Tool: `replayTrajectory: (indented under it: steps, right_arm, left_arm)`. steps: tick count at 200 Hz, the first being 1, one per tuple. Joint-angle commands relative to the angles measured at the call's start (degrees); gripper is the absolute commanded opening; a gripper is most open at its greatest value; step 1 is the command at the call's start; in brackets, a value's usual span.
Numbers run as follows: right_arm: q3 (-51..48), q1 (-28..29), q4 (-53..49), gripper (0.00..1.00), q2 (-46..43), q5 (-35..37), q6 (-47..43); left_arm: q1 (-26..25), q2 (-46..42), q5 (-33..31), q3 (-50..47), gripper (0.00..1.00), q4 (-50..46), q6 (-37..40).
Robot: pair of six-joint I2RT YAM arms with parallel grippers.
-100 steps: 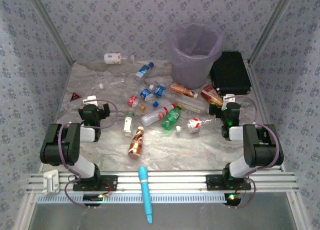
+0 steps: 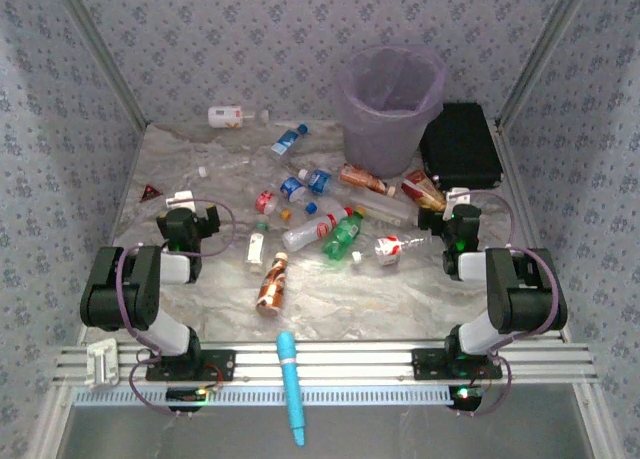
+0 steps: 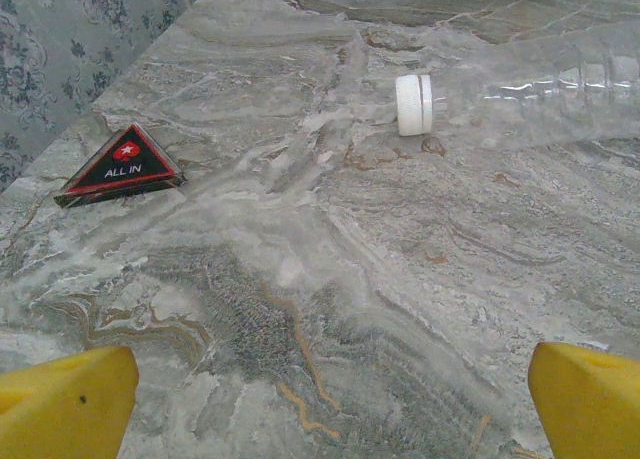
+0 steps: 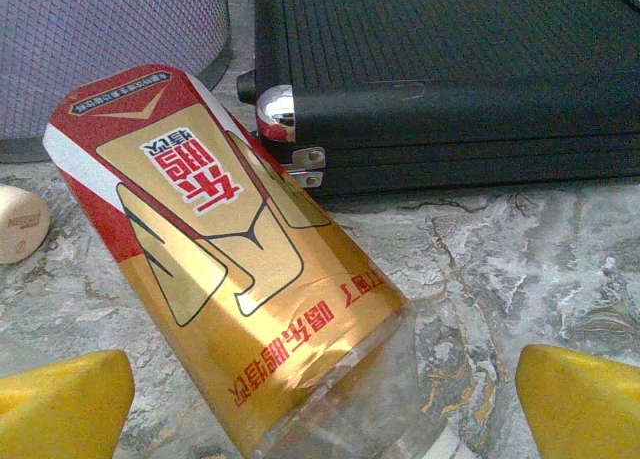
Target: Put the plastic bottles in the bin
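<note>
Several plastic bottles lie scattered mid-table: a green one (image 2: 343, 237), a brown one (image 2: 271, 284), a blue-labelled one (image 2: 290, 139) and a white one (image 2: 228, 116) at the back left. The pale-purple bin (image 2: 390, 104) stands at the back, its base (image 4: 110, 49) showing in the right wrist view. My left gripper (image 2: 190, 211) (image 3: 330, 399) hangs open over bare marble, short of a clear bottle with a white cap (image 3: 412, 104). My right gripper (image 2: 447, 211) (image 4: 325, 399) is open, and a clear bottle with a red and gold label (image 4: 230, 259) lies on the table between its yellow fingers (image 4: 60, 404).
A flat black box (image 2: 460, 144) (image 4: 450, 79) sits right of the bin, just behind the red-gold bottle. A black and red triangular piece (image 3: 125, 164) lies at the left. A light-blue pen-shaped tool (image 2: 290, 384) rests on the front rail. Patterned walls enclose the table.
</note>
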Motion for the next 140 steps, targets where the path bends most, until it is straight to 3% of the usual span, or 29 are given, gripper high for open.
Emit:
replayTrajectory:
  steps: [1, 78, 101, 125, 140]
  right_arm:
    - [0.5, -0.4, 0.7, 1.00, 0.1, -0.6, -0.5]
    - [0.7, -0.5, -0.1, 1.00, -0.8, -1.2, -0.4]
    - [6.7, -0.6, -17.3, 1.00, -8.6, -2.4, -0.3]
    - [12.6, -0.6, -34.6, 1.00, -16.3, -3.0, 1.7]
    - [19.1, -0.5, -48.9, 1.00, -18.0, -3.7, 2.4]
  left_arm:
    - [-0.3, -0.7, 0.2, 1.0, 1.00, 1.0, 0.5]
    - [-0.1, -0.9, 1.3, 1.2, 1.00, 0.9, 0.8]
    - [-0.9, -8.0, 0.0, 6.7, 1.00, -15.0, 1.5]
    - [-2.6, -16.0, -3.6, 9.0, 1.00, -22.3, 0.5]
    - [-3.7, -20.9, -5.5, 14.1, 1.00, -34.1, -2.0]
